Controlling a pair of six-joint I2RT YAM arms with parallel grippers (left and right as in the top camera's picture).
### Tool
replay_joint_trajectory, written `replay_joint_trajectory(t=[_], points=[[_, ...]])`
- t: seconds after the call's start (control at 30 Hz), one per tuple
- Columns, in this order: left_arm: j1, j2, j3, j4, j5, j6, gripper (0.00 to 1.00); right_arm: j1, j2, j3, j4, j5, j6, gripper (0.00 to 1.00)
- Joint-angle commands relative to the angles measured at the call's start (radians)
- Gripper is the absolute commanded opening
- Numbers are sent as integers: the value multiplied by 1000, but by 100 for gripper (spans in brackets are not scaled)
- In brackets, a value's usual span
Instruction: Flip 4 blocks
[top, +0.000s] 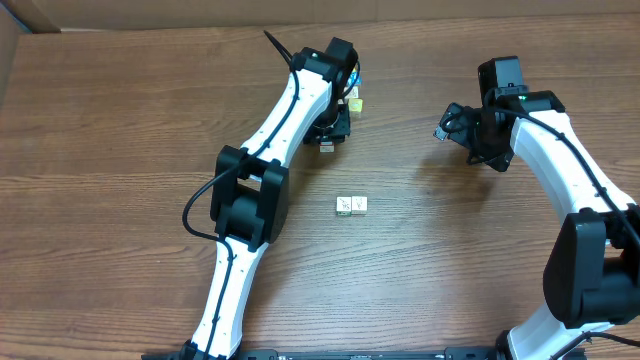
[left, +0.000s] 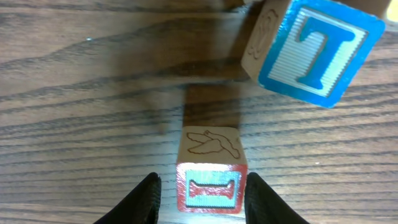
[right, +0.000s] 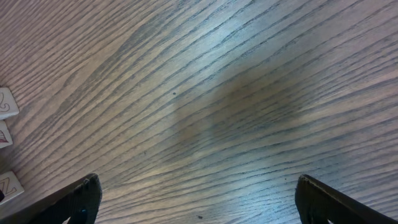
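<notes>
In the left wrist view a cube (left: 211, 177) with a red-framed letter face and a cream bird-outline face rests on the table between the fingers of my left gripper (left: 204, 200). The right finger (left: 264, 202) touches it, while the left finger (left: 144, 202) stands a small gap away. A blue-framed T cube (left: 317, 50) sits tilted just beyond it. From overhead, my left gripper (top: 328, 135) is at the far middle, over a small block (top: 327, 149). Two white picture blocks (top: 351, 205) lie side by side at the table's centre. My right gripper (top: 468, 132) hovers wide open over bare wood.
The wood-grain table (top: 120, 150) carries other blocks too. A yellow-topped cube (top: 353, 98) sits just right of my left gripper. At the left edge of the right wrist view, white block faces (right: 5, 102) peek in beside my open right gripper (right: 205, 205).
</notes>
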Motion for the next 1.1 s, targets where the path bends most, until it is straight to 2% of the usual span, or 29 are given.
replay_joint_trajectory(t=[0.0,0.2,0.23,0.3,0.37,0.43,0.63,0.7,0.73,0.83,1.07], points=[[-8,0,-12,4,-13,-5,35,-2,-3,11,6,10,-4,100],[-9,0,-60,40,-13,27,33,-2,-3,11,6,10,-4,100],[-8,0,-64,46,-13,34,30,-2,-3,11,6,9,-4,100],[-8,-1,-62,48,-13,52,17,-2,-3,11,6,9,-4,100],[-6,-2,-48,43,-13,58,12,-2,-3,11,6,10,-4,100],[-6,-2,-33,41,-13,58,14,-2,-3,11,6,9,-4,100],[-6,-2,-27,42,-13,60,33,-2,-3,11,6,9,-4,100],[-6,-2,-27,42,-13,64,53,-2,-3,11,6,9,-4,100],[-6,-2,-27,42,-12,72,56,-2,-3,11,6,9,-4,100],[-6,-2,-27,36,-13,84,55,-2,-3,11,6,9,-4,100],[-6,-2,-23,40,-13,85,41,-2,-3,11,6,9,-4,100]])
